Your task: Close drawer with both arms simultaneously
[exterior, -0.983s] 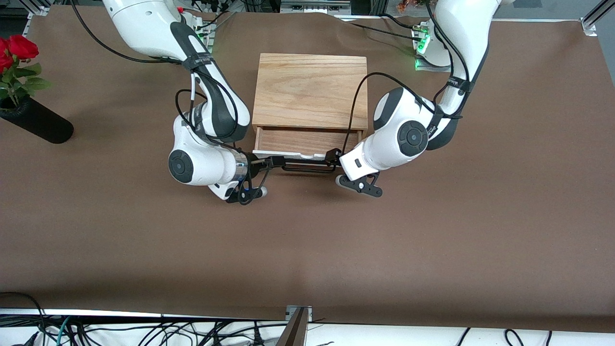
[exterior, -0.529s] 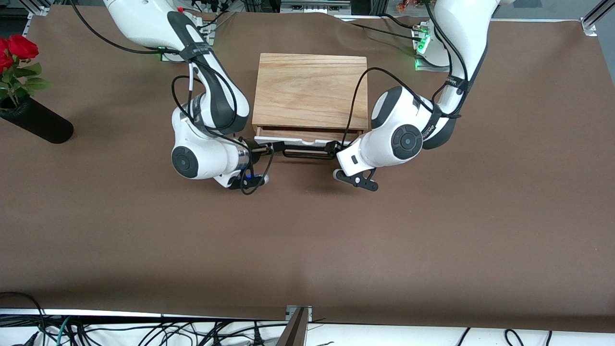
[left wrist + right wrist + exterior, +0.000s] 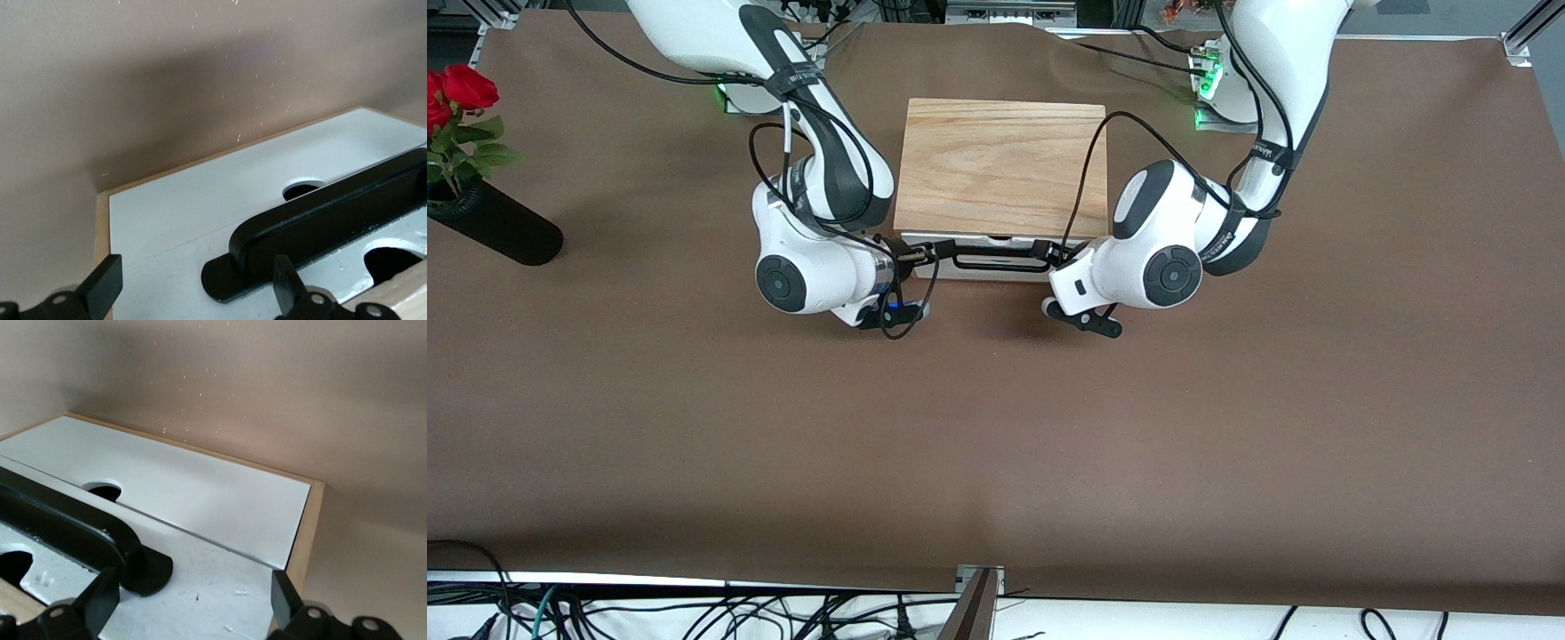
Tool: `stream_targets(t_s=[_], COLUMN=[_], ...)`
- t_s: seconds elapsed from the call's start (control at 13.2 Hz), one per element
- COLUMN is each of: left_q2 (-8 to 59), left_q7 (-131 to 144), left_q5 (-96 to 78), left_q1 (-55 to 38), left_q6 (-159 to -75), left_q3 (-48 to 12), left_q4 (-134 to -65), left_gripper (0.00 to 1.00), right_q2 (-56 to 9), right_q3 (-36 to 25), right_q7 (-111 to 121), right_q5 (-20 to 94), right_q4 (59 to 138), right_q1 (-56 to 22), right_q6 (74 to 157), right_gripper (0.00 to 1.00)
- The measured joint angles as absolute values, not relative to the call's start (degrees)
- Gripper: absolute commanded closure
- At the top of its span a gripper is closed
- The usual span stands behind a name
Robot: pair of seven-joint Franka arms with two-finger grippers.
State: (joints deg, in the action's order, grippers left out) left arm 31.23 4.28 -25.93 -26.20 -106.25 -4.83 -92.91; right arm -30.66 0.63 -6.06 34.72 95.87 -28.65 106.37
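Observation:
The drawer (image 3: 996,272) sits pushed into the light oak box (image 3: 1000,164); only its white front panel and black wire handle (image 3: 1000,262) show, none of the tray. My right gripper (image 3: 927,252) is at the handle's end toward the right arm's side, my left gripper (image 3: 1055,255) at the other end. In the left wrist view my left gripper (image 3: 197,293) is open, fingers (image 3: 103,288) spread on the white panel (image 3: 167,260) astride the handle's foot (image 3: 230,280). In the right wrist view my right gripper (image 3: 193,600) is open against the panel (image 3: 220,580), beside the handle's foot (image 3: 143,570).
A black vase (image 3: 494,227) with red roses (image 3: 458,89) stands at the right arm's end of the brown table. Cables lie along the table edge nearest the front camera.
Both grippers have moved toward the oak box with the drawer's front panel. The drawer has slid in; the wooden tray that showed before is now hidden under the box top.

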Motion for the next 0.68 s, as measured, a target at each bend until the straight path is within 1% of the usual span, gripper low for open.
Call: stream_targets(t_s=[0.38, 0.53, 0.68], left_q2=[31.2, 31.2, 30.4], left_q7=[4.3, 4.3, 4.2], left_q5=[-25.9, -25.9, -25.9], left_q1=[-25.9, -24.9, -23.2], left_q6=[-105.4, -105.4, -105.2], left_q3=[-4.7, -4.5, -4.5], left_q4=[-92.7, -92.3, -91.4], left_gripper=[0.0, 0.0, 0.0], right_q2=[-30.4, -30.0, -29.1], right_q3=[0.5, -2.0, -6.3], right_q7=[-6.1, -5.6, -3.5], right_q5=[34.7, 33.8, 32.9], right_q4=[96.1, 95.2, 92.3], right_q1=[-28.7, -28.6, -28.3], right_q6=[106.2, 104.2, 101.0], right_gripper=[0.0, 0.0, 0.0])
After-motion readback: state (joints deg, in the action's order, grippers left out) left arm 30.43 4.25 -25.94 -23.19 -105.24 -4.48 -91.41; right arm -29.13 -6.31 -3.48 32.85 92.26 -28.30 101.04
